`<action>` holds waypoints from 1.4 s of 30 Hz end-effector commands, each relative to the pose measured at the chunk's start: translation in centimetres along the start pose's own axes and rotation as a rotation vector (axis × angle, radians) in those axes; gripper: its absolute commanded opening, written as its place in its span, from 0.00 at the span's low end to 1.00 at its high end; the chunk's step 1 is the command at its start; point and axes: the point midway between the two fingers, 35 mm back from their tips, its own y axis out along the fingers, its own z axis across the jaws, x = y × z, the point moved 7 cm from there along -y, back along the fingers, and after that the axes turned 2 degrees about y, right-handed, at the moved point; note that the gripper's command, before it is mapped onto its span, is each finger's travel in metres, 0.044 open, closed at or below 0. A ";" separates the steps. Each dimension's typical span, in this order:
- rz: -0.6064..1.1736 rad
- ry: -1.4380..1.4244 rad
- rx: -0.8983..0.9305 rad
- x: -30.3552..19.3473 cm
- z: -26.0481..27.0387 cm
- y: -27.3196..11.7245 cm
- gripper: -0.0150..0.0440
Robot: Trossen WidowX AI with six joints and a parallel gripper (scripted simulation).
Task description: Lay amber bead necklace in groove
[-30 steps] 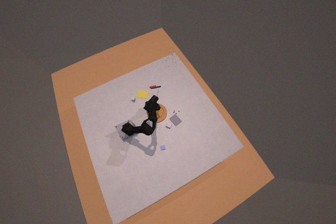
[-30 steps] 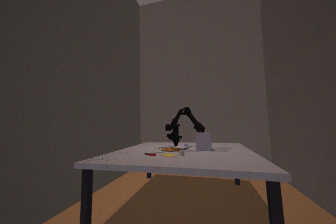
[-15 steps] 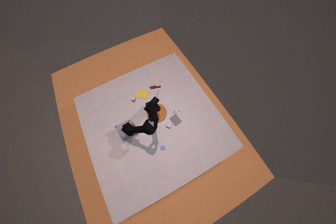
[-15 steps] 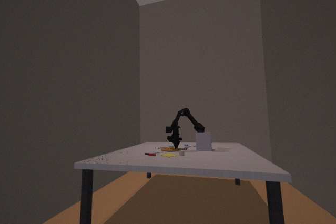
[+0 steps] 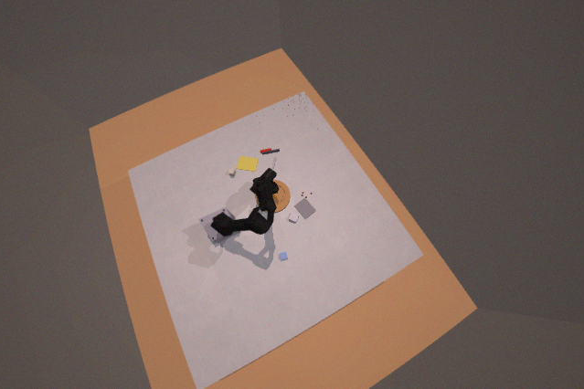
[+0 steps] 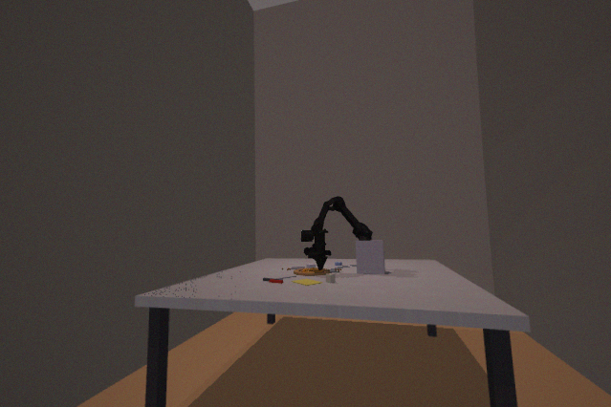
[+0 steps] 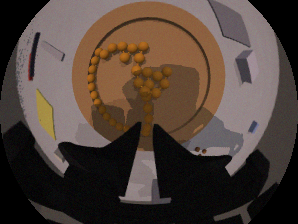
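Amber necklace [image 5: 274,195] [image 6: 309,269] [image 7: 91,78] on round board [image 5: 283,193] [image 6: 297,273] [image 7: 216,75]: left arc follows the groove in wrist view, rest bunched mid-board, still to lay. My gripper [image 5: 265,186] [image 6: 320,267] [image 7: 147,125] is narrow at the near beads; can't tell if gripping.

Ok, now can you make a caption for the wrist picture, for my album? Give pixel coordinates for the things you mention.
Amber bead necklace [image 7: 148,84] partly curved along the round bead board's [image 7: 172,37] groove, the rest bunched inside.
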 end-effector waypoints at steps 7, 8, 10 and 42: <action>-0.001 0.001 0.000 0.0 0.0 0.0 0.25; -0.001 0.001 0.000 0.0 0.0 0.0 0.25; -0.001 0.001 0.000 0.0 0.0 0.0 0.25; 0.000 -0.006 -0.005 -0.4 -0.4 -0.6 0.25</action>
